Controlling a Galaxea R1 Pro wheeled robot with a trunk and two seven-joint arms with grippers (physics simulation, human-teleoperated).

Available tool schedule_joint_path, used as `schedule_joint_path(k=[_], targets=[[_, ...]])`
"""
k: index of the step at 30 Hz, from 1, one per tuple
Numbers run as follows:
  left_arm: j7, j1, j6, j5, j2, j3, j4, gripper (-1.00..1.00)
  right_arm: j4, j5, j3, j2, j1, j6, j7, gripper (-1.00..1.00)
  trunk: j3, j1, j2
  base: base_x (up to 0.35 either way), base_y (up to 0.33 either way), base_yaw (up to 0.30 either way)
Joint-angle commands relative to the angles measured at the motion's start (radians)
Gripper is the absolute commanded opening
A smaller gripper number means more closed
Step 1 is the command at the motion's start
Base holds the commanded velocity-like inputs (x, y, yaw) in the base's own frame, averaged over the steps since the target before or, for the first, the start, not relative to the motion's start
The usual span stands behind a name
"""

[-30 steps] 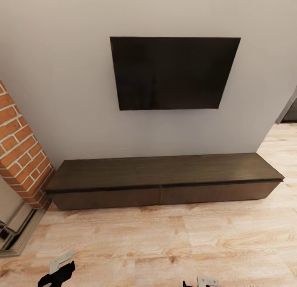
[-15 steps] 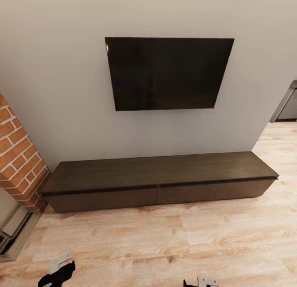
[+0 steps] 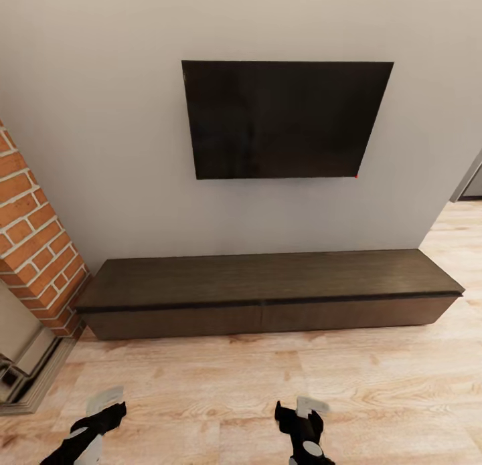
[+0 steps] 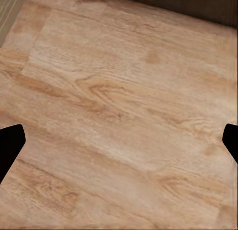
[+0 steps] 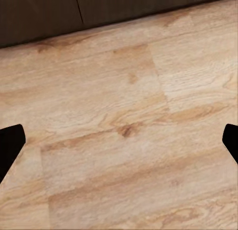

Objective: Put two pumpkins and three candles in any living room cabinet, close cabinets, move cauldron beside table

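The long, low dark-brown cabinet (image 3: 268, 281) stands against the grey wall, and both of its flat fronts are closed. Its front edge also appears in the right wrist view (image 5: 124, 7) and the left wrist view (image 4: 198, 4). My left gripper (image 3: 100, 411) and right gripper (image 3: 302, 415) hover over the wooden floor a short way in front of the cabinet. Each is open, with nothing between its fingers. Both wrist views look down on bare floor between widely spread fingertips (image 4: 10, 145) (image 5: 10, 145). The pumpkins, candles, cauldron and table are out of view.
A black TV (image 3: 284, 117) hangs on the wall above the cabinet. A red brick fireplace column (image 3: 33, 244) with a hearth step (image 3: 27, 371) stands to the left. A doorway opening (image 3: 468, 180) lies at the far right. Light wood floor (image 3: 268, 378) stretches before the cabinet.
The head view swung a little right, then back left. Both arms have reached further forward and now show more fully at the bottom. The cabinet is unchanged.
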State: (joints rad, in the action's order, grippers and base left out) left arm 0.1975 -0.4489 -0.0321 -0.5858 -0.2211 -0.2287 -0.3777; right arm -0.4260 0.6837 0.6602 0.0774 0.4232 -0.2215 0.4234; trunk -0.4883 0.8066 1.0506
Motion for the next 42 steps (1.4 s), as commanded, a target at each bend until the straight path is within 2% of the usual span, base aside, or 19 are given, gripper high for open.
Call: schedule_joint_path(k=[1, 3, 4, 7, 8, 9, 10, 12, 17, 25, 27, 29, 31, 34, 42], targets=[[0.006, -0.007, 0.091, -0.008, -0.011, -0.009, -0.047, 1.00, -0.004, 0.011, 0.008, 0.000, 0.008, -0.005, 0.004, 1.00, -0.001, 0.000, 0.001, 0.000, 0.000, 0.001], [0.007, -0.014, 0.259, -0.005, -0.023, -0.010, -0.155, 1.00, -0.012, 0.011, 0.009, 0.000, 0.015, -0.004, -0.004, 1.00, -0.001, 0.000, 0.001, 0.000, 0.000, 0.000], [0.007, -0.017, 0.323, -0.003, -0.027, -0.010, -0.214, 1.00, -0.019, 0.011, 0.009, 0.001, 0.017, -0.004, -0.015, 1.00, -0.001, 0.000, 0.001, 0.000, 0.000, 0.000], [0.008, -0.021, 0.421, -0.003, -0.034, -0.010, -0.326, 1.00, -0.031, 0.011, 0.009, 0.001, 0.019, -0.004, -0.044, 1.00, -0.001, 0.000, 0.001, 0.000, 0.000, 0.000], [0.007, -0.022, 0.475, -0.009, -0.039, -0.009, -0.369, 1.00, -0.034, 0.012, 0.009, 0.001, 0.019, -0.004, -0.055, 1.00, -0.001, 0.000, 0.001, 0.000, 0.000, 0.000], [0.006, -0.023, 0.586, -0.013, -0.044, -0.007, -0.420, 1.00, -0.039, 0.012, 0.007, 0.001, 0.020, -0.003, -0.060, 1.00, -0.001, 0.000, 0.001, 0.000, 0.000, 0.000], [0.006, -0.023, 0.626, -0.014, -0.046, -0.007, -0.436, 1.00, -0.043, 0.012, 0.007, 0.001, 0.021, -0.002, -0.062, 1.00, -0.001, 0.000, 0.001, 0.000, 0.000, 0.000], [0.006, -0.024, 0.663, -0.015, -0.049, -0.006, -0.449, 1.00, -0.051, 0.013, 0.007, 0.001, 0.021, -0.001, -0.065, 1.00, -0.001, 0.000, 0.001, 0.000, 0.000, 0.000], [0.007, -0.024, 0.702, -0.015, -0.051, -0.004, -0.463, 1.00, -0.067, 0.013, 0.006, 0.000, 0.022, -0.001, -0.068, 1.00, -0.001, 0.000, 0.001, 0.000, 0.000, 0.000], [0.007, -0.024, 0.712, -0.017, -0.053, 0.004, -0.513, 1.00, -0.068, 0.013, 0.004, 0.000, 0.022, 0.000, -0.069, 1.00, -0.001, 0.000, 0.001, 0.000, 0.000, 0.000], [0.006, -0.024, 0.714, -0.017, -0.053, 0.028, -0.517, 1.00, -0.068, 0.014, 0.003, 0.000, 0.022, -0.001, -0.070, 1.00, -0.001, 0.000, 0.001, 0.000, 0.000, 0.000], [0.006, -0.024, 0.719, -0.018, -0.053, 0.045, -0.518, 1.00, -0.069, 0.014, 0.003, 0.000, 0.022, -0.001, -0.070, 1.00, -0.007, 0.008, 0.015, 0.000, 0.000, 0.000], [0.005, -0.024, 0.739, -0.019, -0.053, 0.078, -0.519, 1.00, -0.069, 0.014, 0.002, 0.000, 0.022, -0.002, -0.070, 1.00, -0.014, 0.015, 0.029, 0.000, 0.000, 0.000], [0.004, -0.024, 0.771, -0.020, -0.053, 0.103, -0.520, 1.00, -0.069, 0.014, 0.001, 0.001, 0.022, -0.002, -0.069, 1.00, -0.023, 0.027, 0.050, 0.000, 0.000, 0.000], [0.002, -0.024, 0.793, -0.021, -0.051, 0.114, -0.521, 1.00, -0.069, 0.014, 0.002, 0.001, 0.022, -0.012, -0.070, 1.00, -0.048, 0.058, 0.106, 0.000, 0.000, 0.000]])
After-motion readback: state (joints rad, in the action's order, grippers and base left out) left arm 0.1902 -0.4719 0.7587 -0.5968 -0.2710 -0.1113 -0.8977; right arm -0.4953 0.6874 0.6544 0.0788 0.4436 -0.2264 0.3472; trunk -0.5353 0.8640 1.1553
